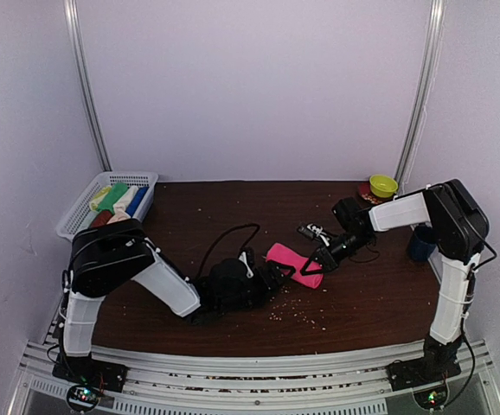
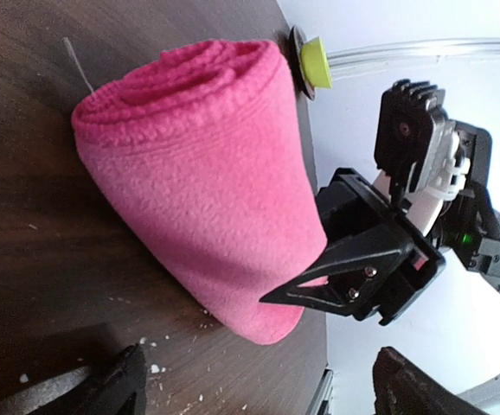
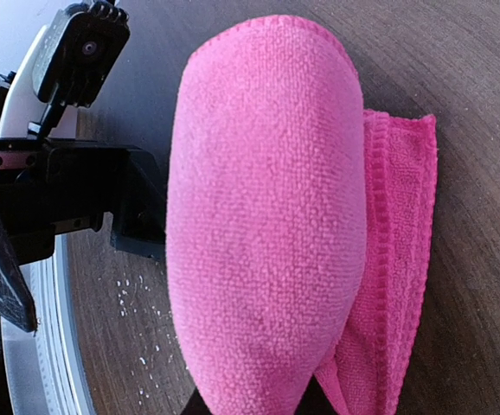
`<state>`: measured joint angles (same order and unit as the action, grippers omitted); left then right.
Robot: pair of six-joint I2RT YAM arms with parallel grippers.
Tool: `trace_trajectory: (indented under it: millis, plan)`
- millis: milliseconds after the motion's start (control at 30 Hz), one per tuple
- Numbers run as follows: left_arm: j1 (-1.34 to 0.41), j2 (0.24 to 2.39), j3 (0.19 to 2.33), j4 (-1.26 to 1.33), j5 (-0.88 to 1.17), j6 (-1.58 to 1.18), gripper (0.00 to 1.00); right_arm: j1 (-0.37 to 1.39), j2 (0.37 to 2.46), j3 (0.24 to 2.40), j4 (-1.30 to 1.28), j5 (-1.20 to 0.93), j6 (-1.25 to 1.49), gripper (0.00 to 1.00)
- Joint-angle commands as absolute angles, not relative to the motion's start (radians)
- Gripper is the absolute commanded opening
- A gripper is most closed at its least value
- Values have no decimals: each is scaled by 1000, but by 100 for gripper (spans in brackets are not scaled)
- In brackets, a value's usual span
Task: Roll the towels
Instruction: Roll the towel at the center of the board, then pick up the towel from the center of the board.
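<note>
Gripping rolled pink towel at middle of table, well off every edge.
Clamping right gripper narrow on towel's right end; holding left gripper wide just left of towel, reaching in low.

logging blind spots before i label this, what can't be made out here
- left tool: top view, mostly under the left arm's black wrist
- right tool: right wrist view, tips behind the pink towel, cut by bottom edge
- towels in the basket: top view, too small to count
- blue thing at right: top view, partly behind the right arm
</note>
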<state>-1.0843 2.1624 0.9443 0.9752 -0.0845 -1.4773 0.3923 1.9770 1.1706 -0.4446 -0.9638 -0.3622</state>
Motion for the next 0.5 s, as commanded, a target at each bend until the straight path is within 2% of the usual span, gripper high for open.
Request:
trace_trajectory:
  millis: [0, 467]
  plan:
    - [-1097, 2214, 987, 1065, -177, -1547, 93, 400, 2030, 1119, -473, -900, -343, 17]
    - [-1097, 2314, 1127, 974, -217, -1604, 79, 403, 2017, 1093, -440, -875, -336, 18]
